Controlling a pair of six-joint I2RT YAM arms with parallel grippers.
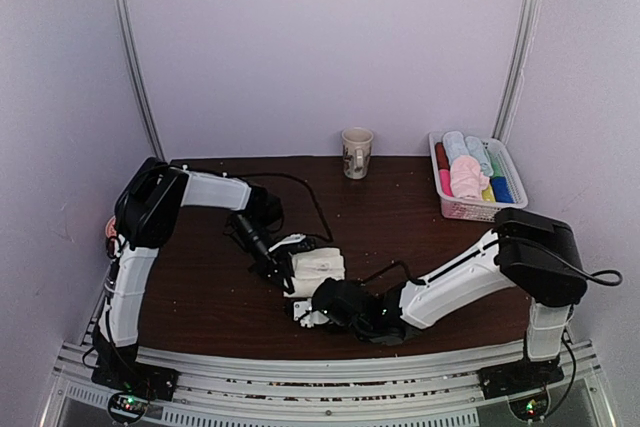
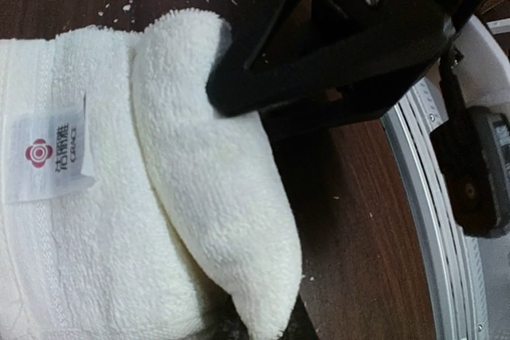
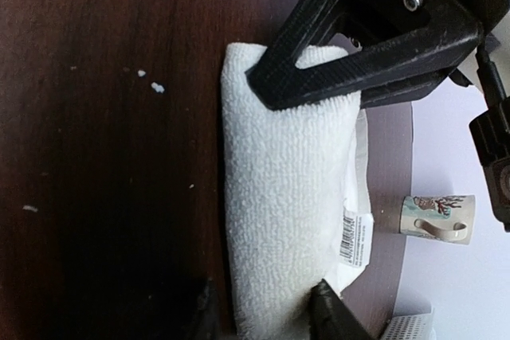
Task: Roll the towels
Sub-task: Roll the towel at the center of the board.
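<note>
The cream-white towel [image 1: 318,269] lies partly rolled at the table's middle front. In the left wrist view its flat part carries a small label [image 2: 52,157], and a folded flap [image 2: 215,197] runs down into my left gripper [image 2: 256,329], which is shut on it. In the right wrist view the towel is a thick roll [image 3: 279,197] with a barcode tag [image 3: 355,238]; my right gripper [image 3: 267,318] is closing on its near end, one finger on each side. In the top view my left gripper [image 1: 280,275] is at the towel's left and my right gripper [image 1: 318,299] at its front. The pale pink towel [image 1: 465,179] lies rolled in the basket.
A white basket [image 1: 478,212] at the back right holds several rolled coloured towels. A mug [image 1: 356,152] stands at the back centre and shows in the right wrist view [image 3: 437,216]. The metal rail [image 2: 434,197] runs along the table's near edge. Cables cross the table by both arms.
</note>
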